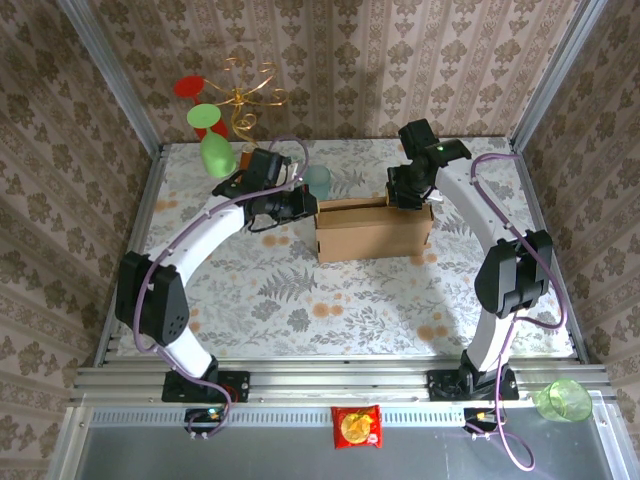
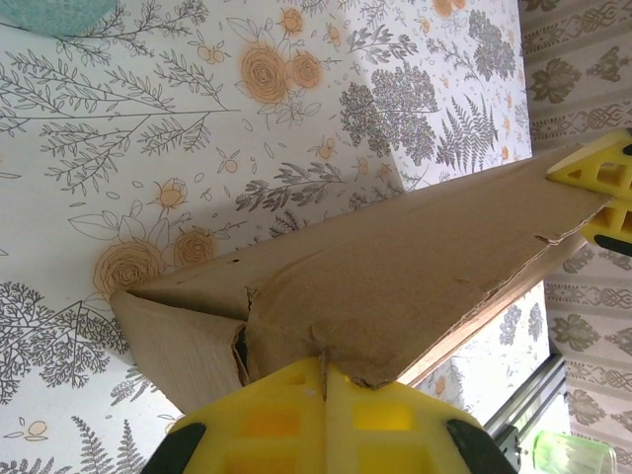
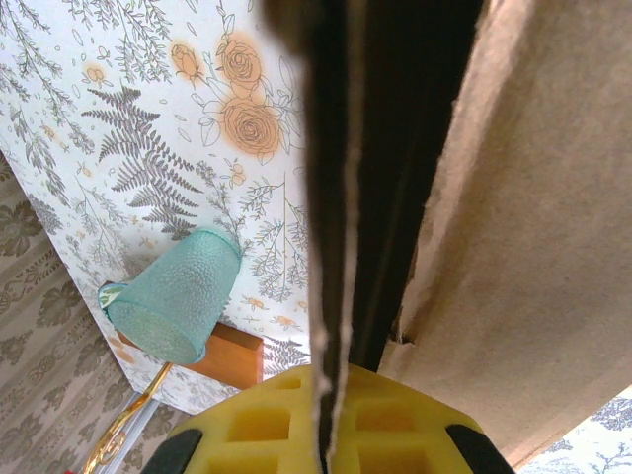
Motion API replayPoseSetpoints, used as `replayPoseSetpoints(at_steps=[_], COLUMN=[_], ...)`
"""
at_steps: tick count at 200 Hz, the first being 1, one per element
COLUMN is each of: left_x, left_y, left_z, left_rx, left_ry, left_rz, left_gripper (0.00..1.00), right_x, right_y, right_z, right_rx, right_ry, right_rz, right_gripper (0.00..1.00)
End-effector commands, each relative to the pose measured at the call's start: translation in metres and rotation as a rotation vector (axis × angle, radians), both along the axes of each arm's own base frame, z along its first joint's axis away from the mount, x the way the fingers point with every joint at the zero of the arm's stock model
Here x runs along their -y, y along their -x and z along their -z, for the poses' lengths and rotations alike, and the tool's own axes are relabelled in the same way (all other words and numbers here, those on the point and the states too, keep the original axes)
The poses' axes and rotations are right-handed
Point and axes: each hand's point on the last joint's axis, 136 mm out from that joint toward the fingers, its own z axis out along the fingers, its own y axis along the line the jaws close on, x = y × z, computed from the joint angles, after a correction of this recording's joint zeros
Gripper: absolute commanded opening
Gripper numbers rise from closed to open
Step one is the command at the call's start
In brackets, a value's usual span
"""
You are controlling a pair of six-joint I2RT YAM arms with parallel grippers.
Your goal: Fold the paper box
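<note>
You're holding the box (image 1: 373,232), lying crosswise near the table's (image 1: 300,310) far edge, with the left gripper (image 1: 300,207) clamping its left end and the right gripper (image 1: 408,200) clamping its far long side, right of the middle.

Overhead I see bright, even light with no hard glare. The paper box (image 1: 372,238) throws only a faint, soft shadow on the table (image 1: 300,300), and the frame rails (image 1: 110,75) lean outward toward the corners. Both wrist feeds are well lit, but the nearest cardboard blurs, and on the right wrist the box's inner gap is almost black.
</note>
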Motion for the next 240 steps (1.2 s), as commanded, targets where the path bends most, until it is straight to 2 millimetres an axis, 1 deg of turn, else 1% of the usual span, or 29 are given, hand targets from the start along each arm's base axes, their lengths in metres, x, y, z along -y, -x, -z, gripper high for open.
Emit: replayPoseSetpoints(at_steps=[1, 38, 80, 110, 137, 160, 179, 184, 191, 202, 222, 240], left_x=[0.004, -0.002, -0.001, -0.003, -0.005, -0.008, -0.008, -0.008, -0.008, -0.009, -0.009, -0.009], left_y=[0.019, 0.019, 0.025, 0.027, 0.026, 0.027, 0.028, 0.028, 0.028, 0.028, 0.027, 0.026], left_z=[0.014, 0.013, 0.025, 0.029, 0.032, 0.036, 0.040, 0.041, 0.042, 0.042, 0.043, 0.042], left_rx=[-0.050, -0.033, -0.042, -0.012, 0.012, 0.017, 0.017, 0.016, 0.018, 0.021, 0.025, 0.025], left_ry=[-0.020, -0.060, -0.077, -0.098, -0.116, -0.130, -0.136, -0.138, -0.140, -0.143, -0.147, -0.150], left_rz=[0.030, 0.033, 0.042, 0.024, 0.011, 0.008, 0.008, 0.008, 0.007, 0.007, 0.004, 0.006], left_gripper=[0.00, 0.00, 0.00, 0.00, 0.00, 0.00, 0.00, 0.00, 0.00, 0.00, 0.00, 0.00], right_x=[0.000, 0.000, -0.001, 0.002, 0.005, 0.008, 0.011, 0.012, 0.014, 0.018, 0.027, 0.040], right_y=[0.032, 0.032, 0.032, 0.029, 0.026, 0.022, 0.015, 0.014, 0.011, 0.006, -0.003, -0.011], right_z=[0.039, 0.038, 0.039, 0.032, 0.024, 0.017, 0.007, 0.004, -0.001, -0.013, -0.037, -0.061], right_rx=[-0.173, -0.169, -0.163, -0.128, -0.088, -0.053, -0.009, 0.004, 0.023, 0.066, 0.155, 0.259], right_ry=[0.053, 0.053, 0.048, 0.065, 0.082, 0.096, 0.105, 0.111, 0.122, 0.142, 0.197, 0.262], right_rz=[-0.033, -0.036, -0.037, -0.048, -0.060, -0.079, -0.102, -0.108, -0.119, -0.141, -0.193, -0.246], right_gripper=[0.00, 0.00, 0.00, 0.00, 0.14, 0.23, 0.28, 0.32, 0.35, 0.40, 0.53, 0.62])
